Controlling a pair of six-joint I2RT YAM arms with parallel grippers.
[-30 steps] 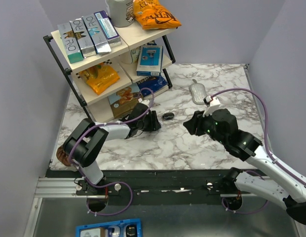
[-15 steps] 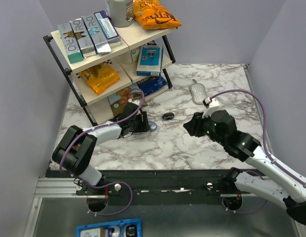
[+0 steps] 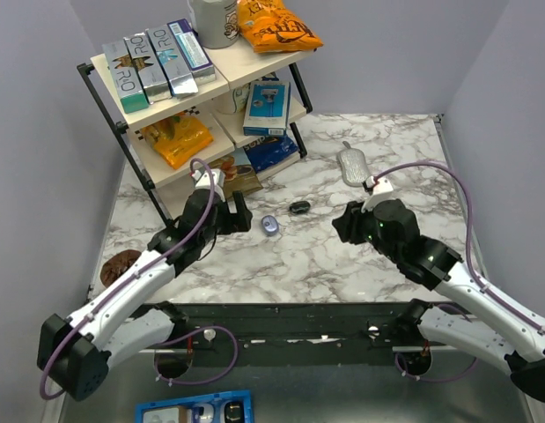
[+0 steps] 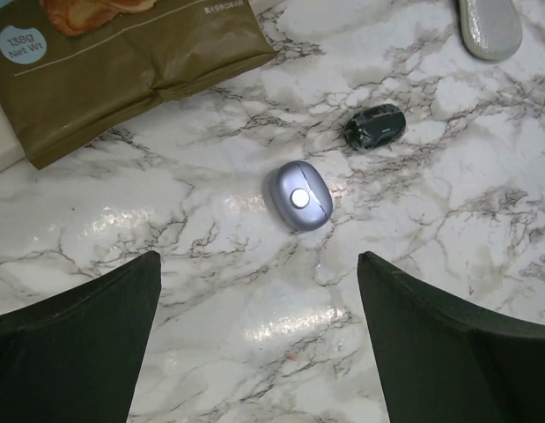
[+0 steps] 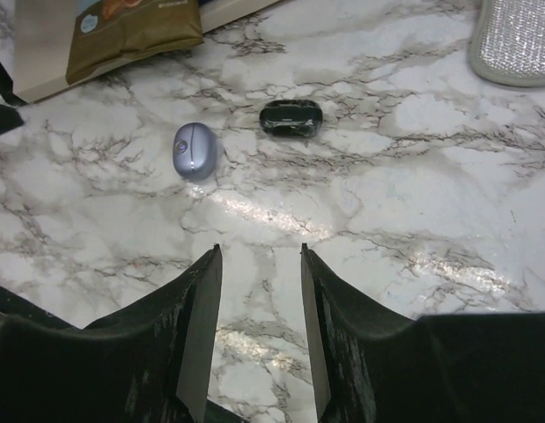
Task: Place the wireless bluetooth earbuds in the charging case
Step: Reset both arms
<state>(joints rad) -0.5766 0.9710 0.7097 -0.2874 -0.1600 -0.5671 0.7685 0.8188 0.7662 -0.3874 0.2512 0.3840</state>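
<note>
The charging case (image 3: pixel 269 226) is a small lavender-blue oval lying shut on the marble, also seen in the left wrist view (image 4: pixel 299 195) and the right wrist view (image 5: pixel 195 151). No earbuds show in any view. A glossy black oval object (image 3: pixel 299 208) lies just right of the case and a little farther back. My left gripper (image 3: pixel 239 214) stands wide open a short way left of the case, nothing between its fingers (image 4: pixel 259 257). My right gripper (image 3: pixel 342 225) hovers to the right of both objects, jaws parted and empty (image 5: pixel 261 249).
A three-tier rack (image 3: pixel 193 106) with boxes and snack bags stands at the back left; a brown snack bag (image 4: pixel 122 62) leans at its foot near my left gripper. A grey oval mesh item (image 3: pixel 353 165) lies at the back. A brown object (image 3: pixel 121 263) sits at the table's left edge.
My left gripper has opened, let go of the case and drawn back to the left; the case now lies alone on the marble. The right arm has barely moved.
</note>
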